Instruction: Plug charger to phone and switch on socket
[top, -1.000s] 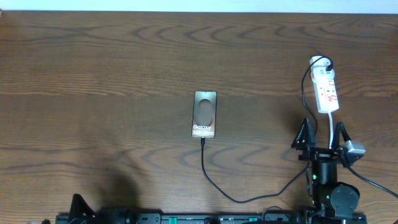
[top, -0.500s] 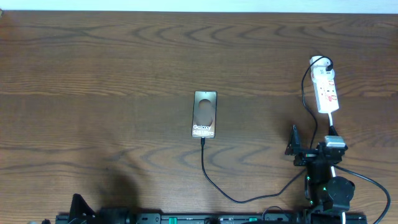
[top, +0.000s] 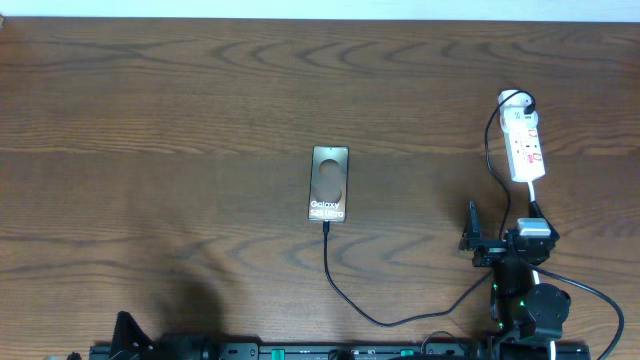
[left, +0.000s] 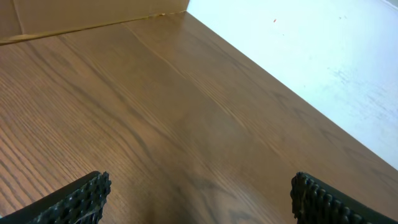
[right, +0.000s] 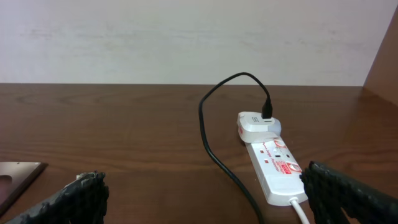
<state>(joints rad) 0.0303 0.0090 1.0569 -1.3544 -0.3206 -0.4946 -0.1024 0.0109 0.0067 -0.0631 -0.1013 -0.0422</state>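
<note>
The phone (top: 329, 183) lies flat mid-table, "Galaxy" lettering up; its corner shows in the right wrist view (right: 15, 180). The charger cable (top: 345, 295) meets the phone's lower edge, loops toward the front and runs right and up to the socket (top: 524, 145). In the right wrist view the cable (right: 210, 146) ends in a black plug in a white adapter (right: 256, 126) on the socket (right: 277, 167). My right gripper (top: 500, 232) (right: 211, 199) is open and empty, just short of the socket's near end. My left gripper (left: 199, 202) is open over bare wood.
The socket's white cord (right: 301, 211) leaves its near end toward my right gripper. The left arm shows only as a black tip at the front edge (top: 125, 333). The table's edge and a pale wall (left: 323, 56) lie beyond the left gripper.
My right gripper has turned and come down a little. Phone, cable and socket have not moved.
</note>
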